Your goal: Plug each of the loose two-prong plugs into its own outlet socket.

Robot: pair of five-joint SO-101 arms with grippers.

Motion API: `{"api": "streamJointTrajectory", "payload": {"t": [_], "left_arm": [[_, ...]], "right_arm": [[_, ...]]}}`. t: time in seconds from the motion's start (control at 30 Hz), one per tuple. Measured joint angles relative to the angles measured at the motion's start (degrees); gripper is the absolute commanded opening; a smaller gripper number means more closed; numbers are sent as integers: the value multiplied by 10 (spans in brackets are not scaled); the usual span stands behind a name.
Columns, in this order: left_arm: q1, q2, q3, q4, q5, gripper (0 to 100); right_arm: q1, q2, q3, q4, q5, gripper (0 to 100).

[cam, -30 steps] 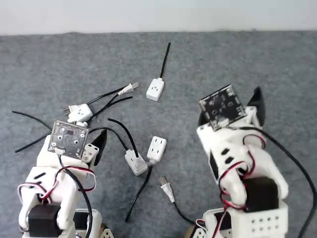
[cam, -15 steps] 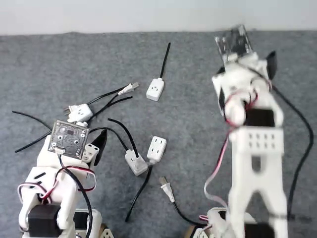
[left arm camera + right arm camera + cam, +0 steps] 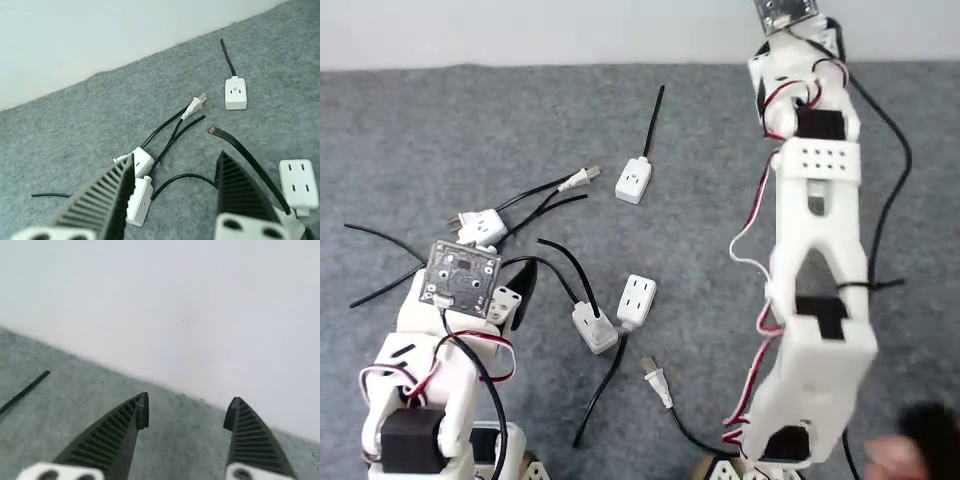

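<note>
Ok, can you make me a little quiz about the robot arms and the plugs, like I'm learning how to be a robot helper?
1. True or false: the right gripper is holding a plug.
2. Pick one. The left gripper is: A) open, B) shut on a plug, C) shut on a socket.
3. Fill in the word: the white socket lying nearest the wall has a ___ cord coming out of it.

Key: 1) False, it is open with nothing between its fingers. 2) A. 3) black.
</note>
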Motion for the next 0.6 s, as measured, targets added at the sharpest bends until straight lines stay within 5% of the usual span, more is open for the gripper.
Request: {"api": "streamJointTrajectory", "payload": {"t": [0.6], "left_arm": [[0, 2, 19, -18, 0, 258]], "right_arm": [[-27, 282, -324, 20, -32, 171]]}}
